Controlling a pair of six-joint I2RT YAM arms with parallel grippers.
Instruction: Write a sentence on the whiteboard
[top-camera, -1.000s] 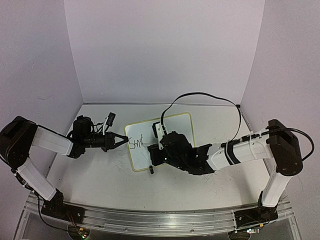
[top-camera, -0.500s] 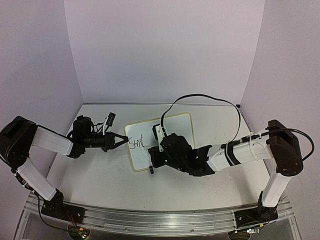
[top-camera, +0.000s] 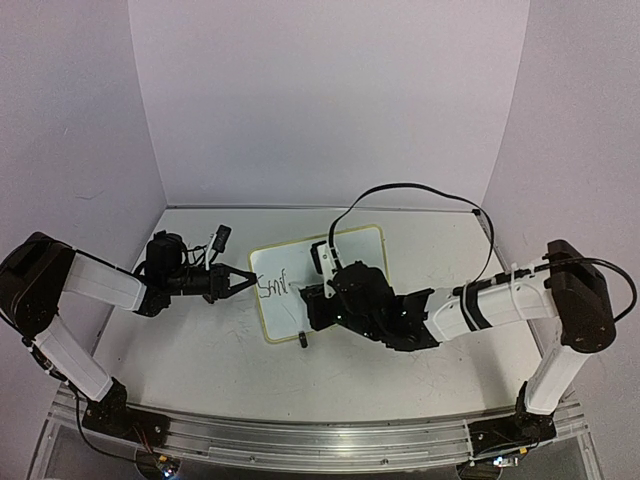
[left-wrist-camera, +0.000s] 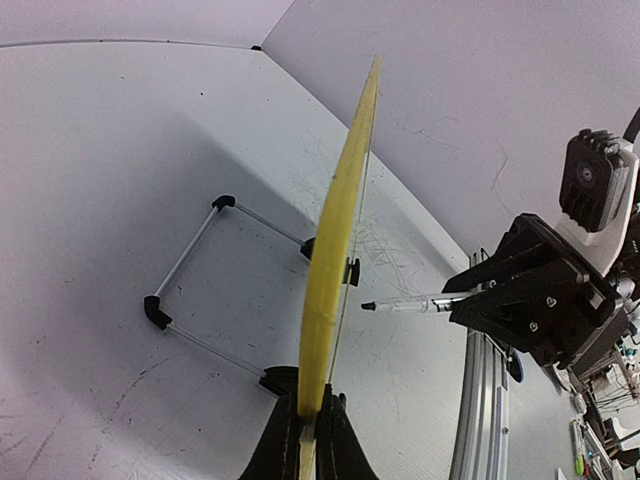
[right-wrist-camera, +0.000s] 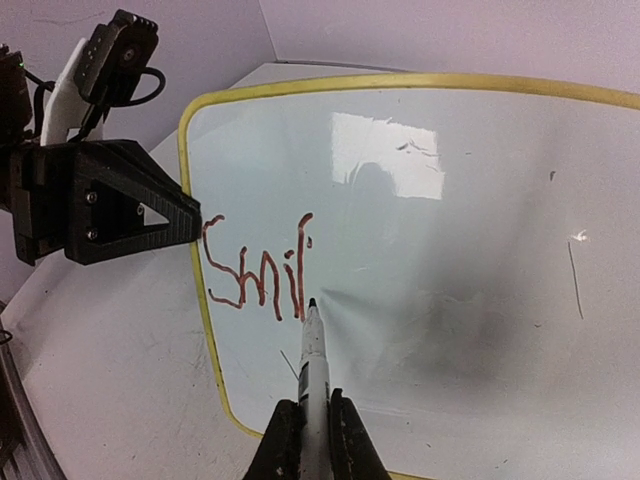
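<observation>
left arm (top-camera: 100, 281), right arm (top-camera: 492, 304): jaws clamped

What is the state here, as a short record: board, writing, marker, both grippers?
board: whiteboard, standing on its wire stand
writing: sentence reads "Smil", unfinished
marker: marker tip just right of the final letter; contact unclear
left: left gripper shut on the whiteboard's yellow rim
right: right gripper shut on the marker

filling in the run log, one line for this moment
left gripper shut on whiteboard rim | right gripper shut on marker | sentence reads: Smil
</observation>
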